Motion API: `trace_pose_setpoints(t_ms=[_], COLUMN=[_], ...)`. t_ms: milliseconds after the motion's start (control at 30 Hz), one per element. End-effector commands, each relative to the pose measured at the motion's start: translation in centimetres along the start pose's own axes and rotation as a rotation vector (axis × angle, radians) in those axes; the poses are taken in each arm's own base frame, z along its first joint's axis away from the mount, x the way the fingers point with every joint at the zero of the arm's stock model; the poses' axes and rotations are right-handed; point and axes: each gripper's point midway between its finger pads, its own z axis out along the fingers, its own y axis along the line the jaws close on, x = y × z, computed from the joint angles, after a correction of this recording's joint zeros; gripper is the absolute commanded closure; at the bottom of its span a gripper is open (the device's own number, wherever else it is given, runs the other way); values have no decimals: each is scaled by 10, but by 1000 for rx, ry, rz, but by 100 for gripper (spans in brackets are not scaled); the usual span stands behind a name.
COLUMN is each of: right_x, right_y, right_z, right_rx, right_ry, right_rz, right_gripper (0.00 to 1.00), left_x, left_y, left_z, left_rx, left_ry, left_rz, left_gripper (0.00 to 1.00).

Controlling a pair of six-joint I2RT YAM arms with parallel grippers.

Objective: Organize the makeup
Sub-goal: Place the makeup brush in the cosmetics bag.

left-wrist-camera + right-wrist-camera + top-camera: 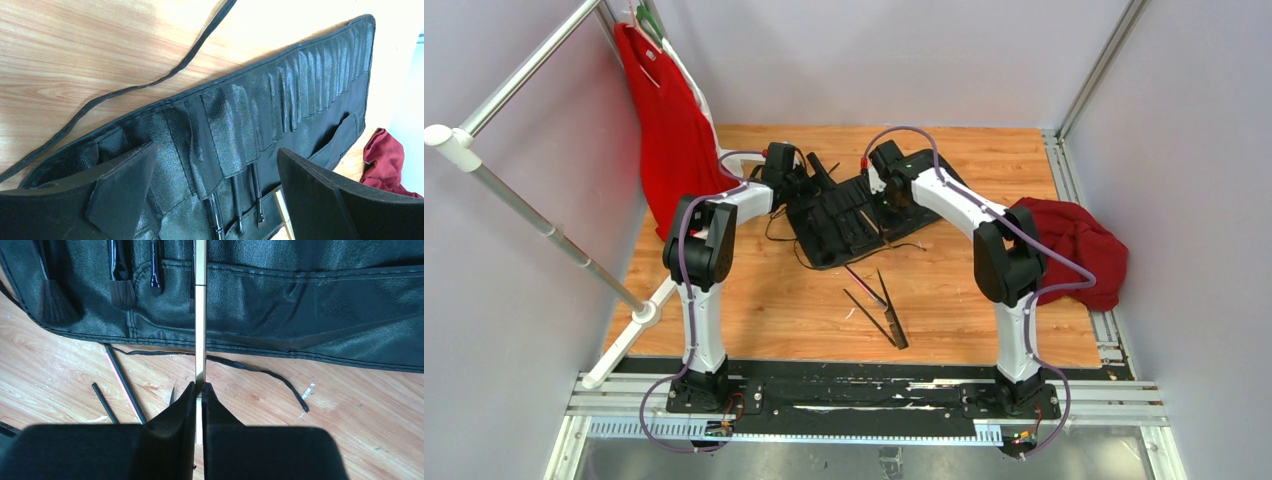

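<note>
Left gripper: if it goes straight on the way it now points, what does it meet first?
Most likely the black brush roll: the open left gripper points at its slotted pockets, just above three tucked brushes. The gap is unclear.

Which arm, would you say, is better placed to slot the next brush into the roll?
Right: the right tool grips a tan brush reaching over the roll; left tool hangs open, empty.

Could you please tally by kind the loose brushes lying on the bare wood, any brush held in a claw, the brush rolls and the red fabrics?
loose brushes on the wood: 3
tan brush pinched in the right claw: 1
black brush roll: 1
red fabrics, a hanging red garment and a dark red cloth: 2
Total: 7
</note>
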Motion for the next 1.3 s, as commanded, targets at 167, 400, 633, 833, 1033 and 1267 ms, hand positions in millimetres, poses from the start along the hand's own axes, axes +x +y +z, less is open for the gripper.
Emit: trace_pose_setpoints(t_ms=[167, 400, 633, 833, 1033, 1267], right_x=[3, -3, -9, -13, -19, -24], right_y=[-9, -15, -20, -21, -21, -23], right_z=[11, 18, 25, 29, 35, 43], right_rx=[-18, -17, -22, -25, -28, -31], right_ry=[47, 39, 36, 33, 30, 29], right_rz=[31, 47, 54, 57, 58, 62], right_gripper=[99, 99, 99, 99, 99, 99], left_x=[26, 28, 28, 27, 29, 31], left_y=[43, 45, 46, 45, 47, 48], left_z=[-4, -3, -3, -3, -3, -3], left_rx=[-146, -148, -149, -148, -150, -152], left_ry=[95, 97, 97, 96, 101, 105], left_rz=[-26, -26, -27, -29, -29, -28], left_gripper=[2, 2, 2, 2, 2, 2])
